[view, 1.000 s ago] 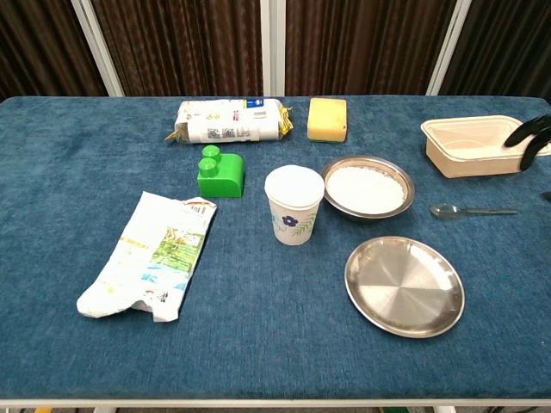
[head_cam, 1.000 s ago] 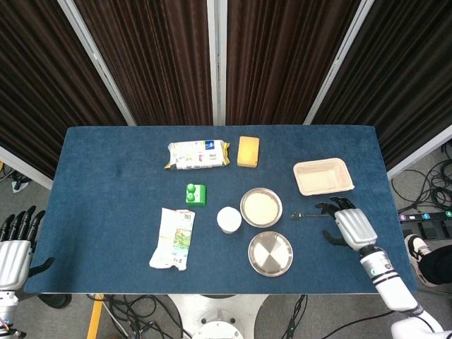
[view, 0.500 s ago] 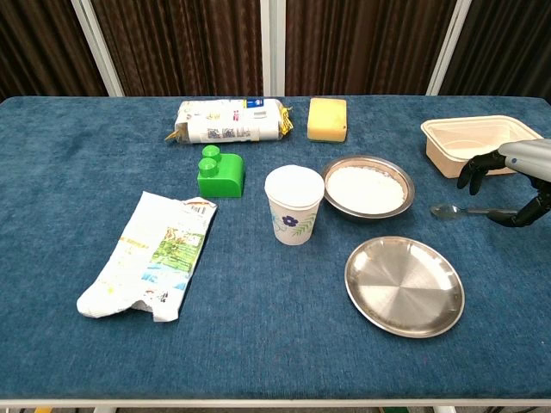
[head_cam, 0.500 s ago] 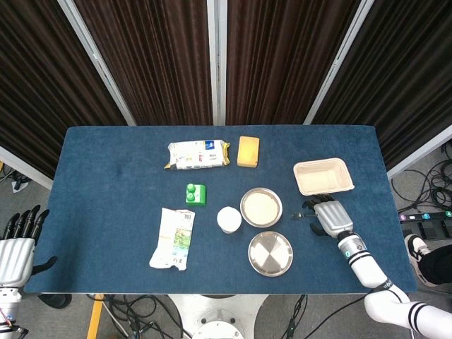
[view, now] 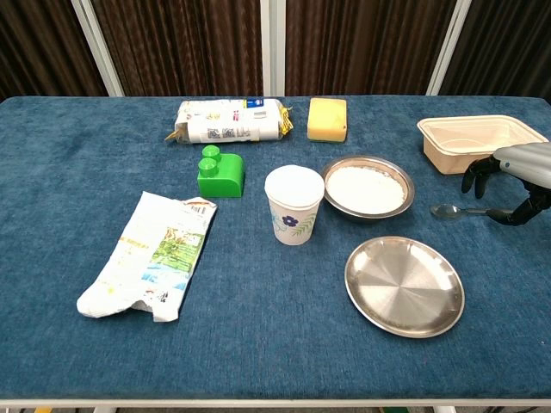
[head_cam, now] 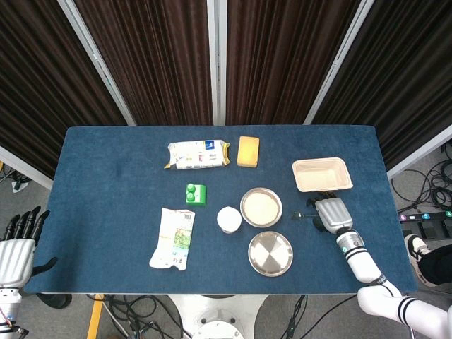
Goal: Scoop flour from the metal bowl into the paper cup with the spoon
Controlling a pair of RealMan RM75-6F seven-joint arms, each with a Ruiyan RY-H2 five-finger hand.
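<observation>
1. Head view, overall: my right hand [head_cam: 332, 212] sits over the handle of the spoon [head_cam: 302, 216] on the blue tabletop [head_cam: 106, 183], just below the beige tray [head_cam: 322, 175].
2. Chest view, right hand [view: 516, 176]: its fingers curl down around the spoon [view: 449, 210] handle; I cannot tell whether they actually grip it. The spoon's bowl lies on the tabletop [view: 77, 172], pointing toward the metal bowl [view: 368, 188].
3. Metal bowl [head_cam: 261, 207]: filled with white flour, near the middle of the tabletop, left of the spoon.
4. Paper cup [view: 294, 205]: upright, floral print, just left of the metal bowl; seen from above at [head_cam: 229, 219].
5. Steel plate [view: 404, 285]: in front of the metal bowl, toward me.
6. My left hand [head_cam: 18, 247]: off the tabletop's left edge, fingers spread and holding nothing.
7. Other items, chest view: green block [view: 220, 173] behind the cup to its left, crumpled packet [view: 155, 254] at front left, wrapped package [view: 229, 120] and yellow sponge [view: 327, 118] at the far side, beige tray [view: 473, 143] behind my right hand.
</observation>
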